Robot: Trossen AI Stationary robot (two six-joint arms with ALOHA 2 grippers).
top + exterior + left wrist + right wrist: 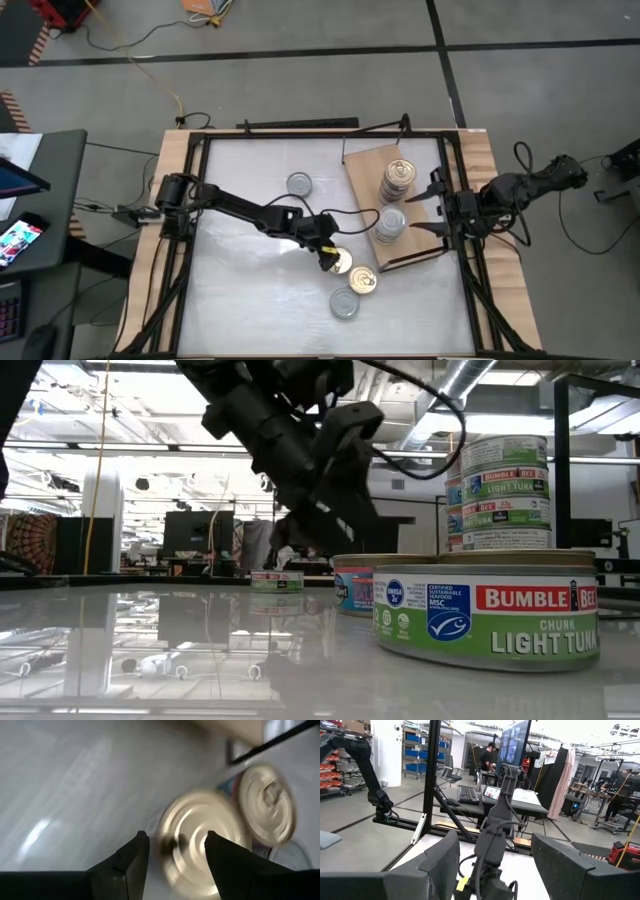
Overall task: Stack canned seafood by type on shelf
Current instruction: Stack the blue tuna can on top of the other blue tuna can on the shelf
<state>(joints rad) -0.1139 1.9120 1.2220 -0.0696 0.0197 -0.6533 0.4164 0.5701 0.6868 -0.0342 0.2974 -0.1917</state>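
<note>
Left hand (331,259) open over gold-lidded tin (341,262), shelf (362,170) edge near

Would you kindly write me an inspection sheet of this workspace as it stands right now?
Surface: white tabletop with pale wooden rim, wooden board at its right.
Job's things: two stacks of tins on the board; a silver-lidded tin apart, one silver-lidded and two gold-lidded tins loose near the front.
Clutter: nothing seen.
Grippers: left gripper open over a gold-lidded tin; right gripper open, waiting beside the board.
Cables: black cable from the left arm; yellow cable on the floor.
Surroundings: desk with a keyboard, a person standing beyond.
</note>
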